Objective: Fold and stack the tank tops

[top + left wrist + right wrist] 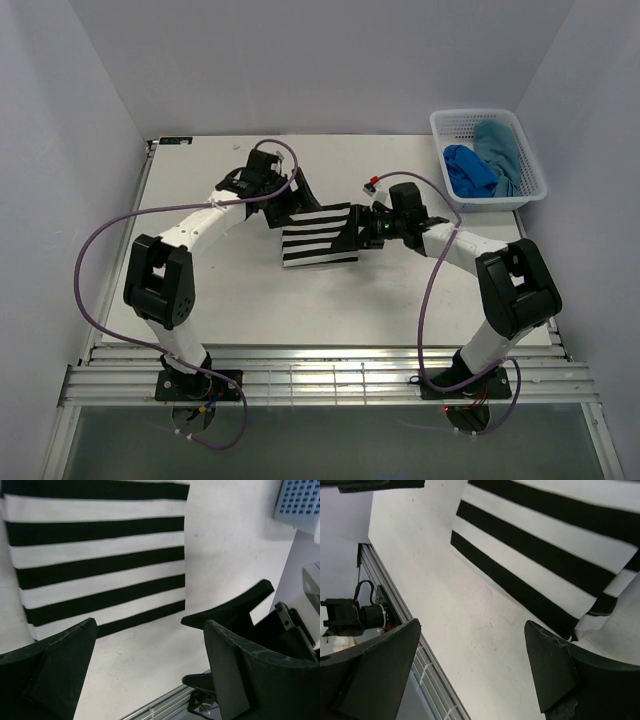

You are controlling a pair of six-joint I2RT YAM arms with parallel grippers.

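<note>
No writing, label or number is legible (in any view).

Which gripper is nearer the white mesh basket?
Right. The right gripper is left of the white mesh basket; the left gripper is farther left, across the black-and-white striped tank top.

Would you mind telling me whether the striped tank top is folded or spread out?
Folded: the striped tank top lies as a compact, straight-edged rectangle, with a second layer showing at one corner.

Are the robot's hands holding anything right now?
No. The left gripper and right gripper are both open and empty; the black-and-white striped cloth tank top lies unheld.
</note>
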